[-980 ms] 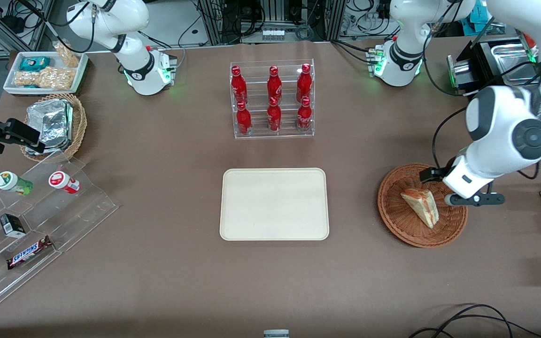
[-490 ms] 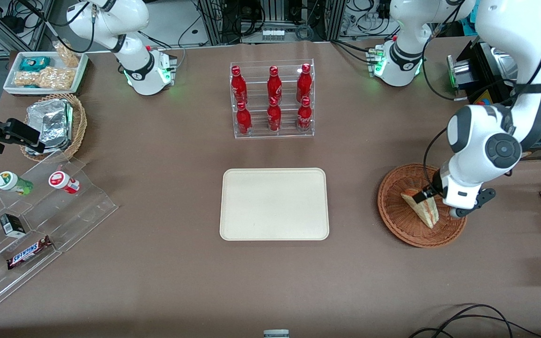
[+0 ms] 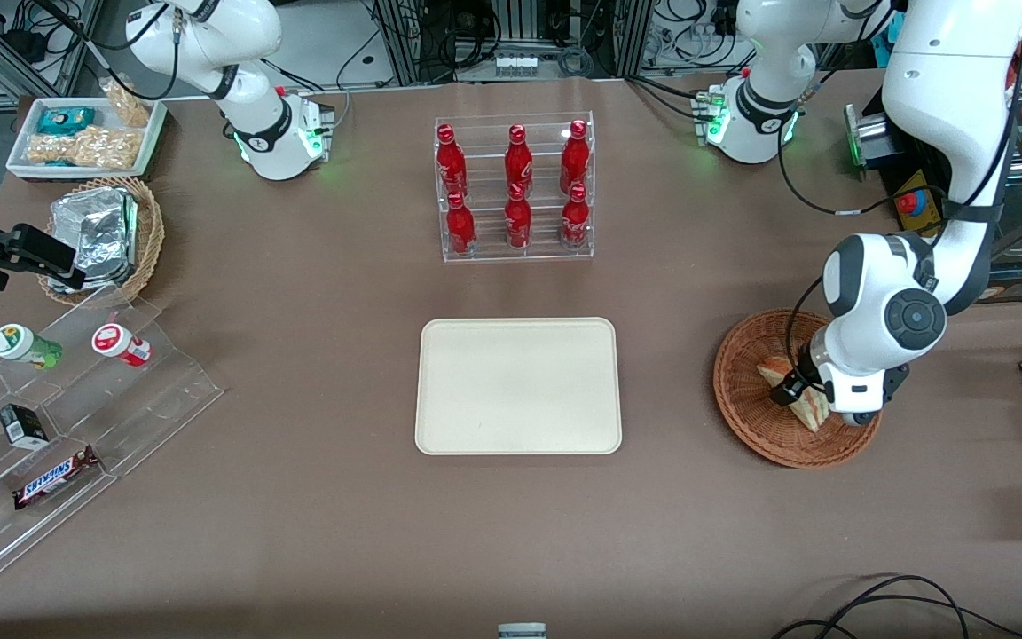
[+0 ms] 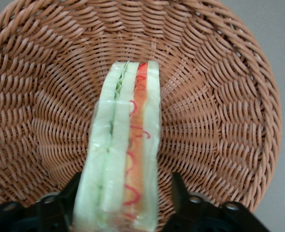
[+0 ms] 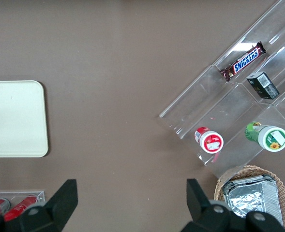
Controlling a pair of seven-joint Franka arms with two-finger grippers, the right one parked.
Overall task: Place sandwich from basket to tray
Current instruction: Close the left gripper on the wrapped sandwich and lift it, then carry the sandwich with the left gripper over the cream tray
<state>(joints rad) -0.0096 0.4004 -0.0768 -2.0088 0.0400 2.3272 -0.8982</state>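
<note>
My gripper [image 4: 124, 193] sat low in the basket [image 3: 746, 417] at the front view's right, fingers [image 4: 65, 195] apart astride the sandwich [image 4: 125, 159], not yet clamped. Closing off-centre could have squashed the soft bread or tipped it before reaching the tray [image 3: 518, 386].

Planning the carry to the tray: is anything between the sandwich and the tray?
Nothing visible. The gripper straddles the sandwich in the basket; only bare table lies between the basket and the tray.
</note>
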